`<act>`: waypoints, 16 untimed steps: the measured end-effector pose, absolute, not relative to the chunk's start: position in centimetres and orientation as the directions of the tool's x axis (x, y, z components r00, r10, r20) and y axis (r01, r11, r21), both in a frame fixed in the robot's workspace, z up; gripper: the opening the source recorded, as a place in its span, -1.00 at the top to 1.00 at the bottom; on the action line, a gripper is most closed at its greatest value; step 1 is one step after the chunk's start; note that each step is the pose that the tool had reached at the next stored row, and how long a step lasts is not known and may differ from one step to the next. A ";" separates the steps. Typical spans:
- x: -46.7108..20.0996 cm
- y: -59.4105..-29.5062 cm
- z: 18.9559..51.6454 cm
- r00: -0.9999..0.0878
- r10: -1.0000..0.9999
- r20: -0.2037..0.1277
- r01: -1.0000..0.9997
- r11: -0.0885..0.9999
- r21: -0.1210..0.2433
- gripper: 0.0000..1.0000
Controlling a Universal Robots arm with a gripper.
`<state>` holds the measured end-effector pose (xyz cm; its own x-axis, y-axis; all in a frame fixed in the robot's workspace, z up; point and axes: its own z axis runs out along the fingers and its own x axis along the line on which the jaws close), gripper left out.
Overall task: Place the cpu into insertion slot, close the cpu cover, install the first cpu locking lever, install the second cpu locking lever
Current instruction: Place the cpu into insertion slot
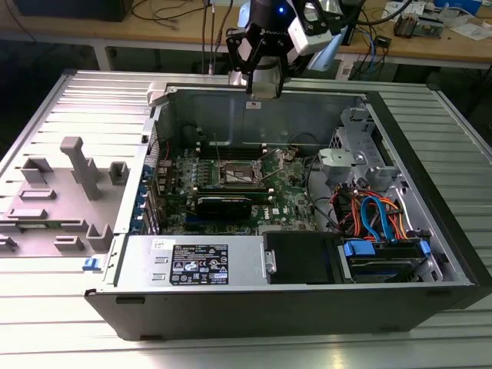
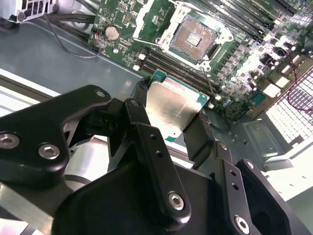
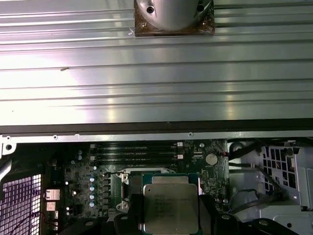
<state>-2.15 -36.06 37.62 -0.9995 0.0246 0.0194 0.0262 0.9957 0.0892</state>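
Your hand [image 2: 172,102] is clenched on the cpu [image 2: 171,113], a flat square chip with a dull brushed-silver top and a thin green rim. It is pinched by opposite edges between two matte black fingers [image 2: 195,134]. In the exterior view the hand [image 1: 261,84] hangs over the far wall of the open computer case [image 1: 254,115], a grey sheet-metal box lying on the ribbed metal desk [image 1: 69,330]. Inside the case, on the green circuit board [image 2: 239,68], the insertion slot [image 2: 195,39] sits bare: a square socket with a dark coppery centre and a thin metal rim. The cpu cover [image 2: 139,27], a thin silvery frame, looks flipped back just beside it.
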 end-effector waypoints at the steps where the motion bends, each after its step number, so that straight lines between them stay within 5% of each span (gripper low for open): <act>1: -2.2 -36.1 37.6 -1.000 0.025 0.019 0.026 0.996 0.089 -0.08; 16: -2.2 -37.4 37.4 -0.990 0.140 0.019 0.141 0.986 0.089 -0.08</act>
<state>-2.16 -37.38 37.41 -0.9899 0.1403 0.0194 0.1415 0.9859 0.0892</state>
